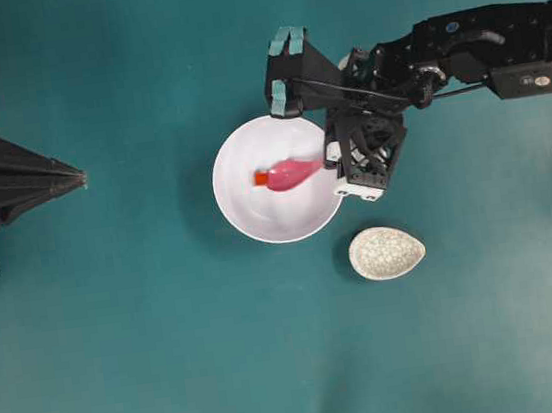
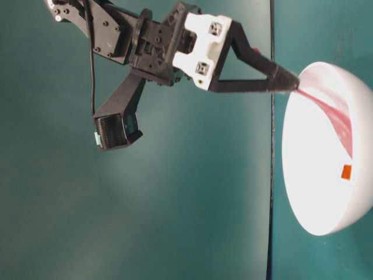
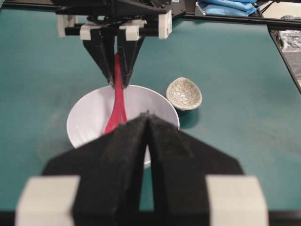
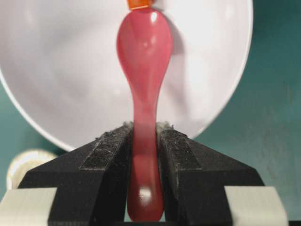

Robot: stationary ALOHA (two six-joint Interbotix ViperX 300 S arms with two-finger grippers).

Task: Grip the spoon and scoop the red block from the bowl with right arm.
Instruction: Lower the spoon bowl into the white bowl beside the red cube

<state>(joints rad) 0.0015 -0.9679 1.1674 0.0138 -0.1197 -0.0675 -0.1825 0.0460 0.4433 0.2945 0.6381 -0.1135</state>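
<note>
Spoon clamped in the right gripper, its tip at the red block inside the bowl.

The right wrist view alone shows the grip plainly: the right gripper (image 4: 143, 141) has its two black fingers pressed against the handle of the spoon (image 4: 143, 61), whose long axis runs straight away from the fingers into the bowl (image 4: 56, 75), with the red block (image 4: 139, 4) touching the far tip. The left wrist view shows the left gripper (image 3: 148, 117) nearest, its fingers together and holding nothing, then the bowl, then the speckled dish (image 3: 184, 93) just right of it. Overhead, the spoon (image 1: 292, 173) points left, the block (image 1: 260, 178) at its left end, near the bowl's middle.
</note>
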